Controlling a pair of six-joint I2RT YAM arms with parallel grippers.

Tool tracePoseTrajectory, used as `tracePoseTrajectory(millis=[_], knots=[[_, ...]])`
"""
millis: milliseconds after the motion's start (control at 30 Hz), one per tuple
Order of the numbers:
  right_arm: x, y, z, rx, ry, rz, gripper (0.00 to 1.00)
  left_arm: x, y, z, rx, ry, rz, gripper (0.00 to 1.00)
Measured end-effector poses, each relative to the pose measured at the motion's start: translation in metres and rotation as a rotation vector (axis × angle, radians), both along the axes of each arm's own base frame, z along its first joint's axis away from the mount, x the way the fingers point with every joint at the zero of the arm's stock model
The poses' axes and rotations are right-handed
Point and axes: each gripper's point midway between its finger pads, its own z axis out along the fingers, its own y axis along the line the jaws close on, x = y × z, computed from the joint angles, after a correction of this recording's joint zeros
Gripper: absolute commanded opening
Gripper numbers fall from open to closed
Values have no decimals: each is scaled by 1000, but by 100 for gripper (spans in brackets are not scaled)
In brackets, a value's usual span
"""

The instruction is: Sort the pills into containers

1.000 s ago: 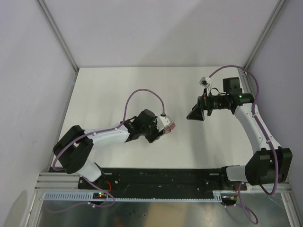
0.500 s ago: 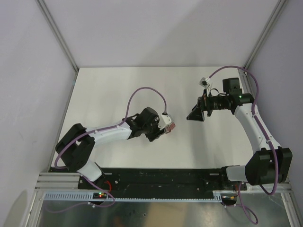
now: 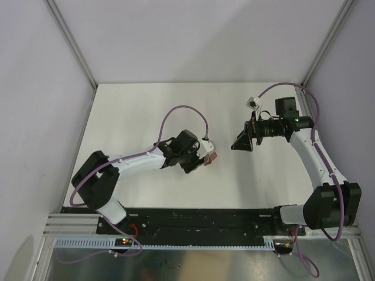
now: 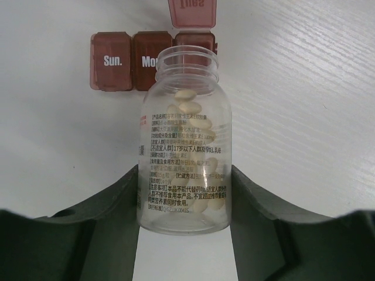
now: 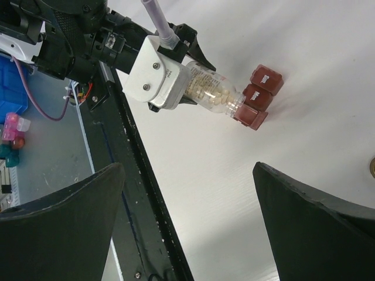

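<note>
Work surface: white table [image 3: 176, 105], matt, fine grain in wrist views. Table spans from L wall [image 3: 35, 117] to R wall [image 3: 351, 99]; rear wall [image 3: 199, 35] behind. All walls pale lilac-grey. Alu. rear corner posts: L post [image 3: 70, 44], R post [image 3: 328, 44]. Near edge: black base plate [image 3: 199, 218], then grey slotted duct [image 3: 199, 242], then bare metal sheet [image 3: 193, 264]. Lighting even, diffuse; shadows soft. Blue bin [image 5: 10, 88] beyond table edge.
</note>
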Motion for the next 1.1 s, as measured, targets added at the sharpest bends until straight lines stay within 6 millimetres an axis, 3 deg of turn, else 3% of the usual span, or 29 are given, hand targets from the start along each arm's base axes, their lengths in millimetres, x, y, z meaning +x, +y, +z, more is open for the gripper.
tracePoseTrajectory(millis=[800, 1100], knots=[[-2, 0, -1, -3, 2, 4, 98, 6, 0, 10, 61, 17, -9, 0], [-4, -1, -1, -5, 8, 6, 100, 3, 2, 3, 103, 47, -21, 0]])
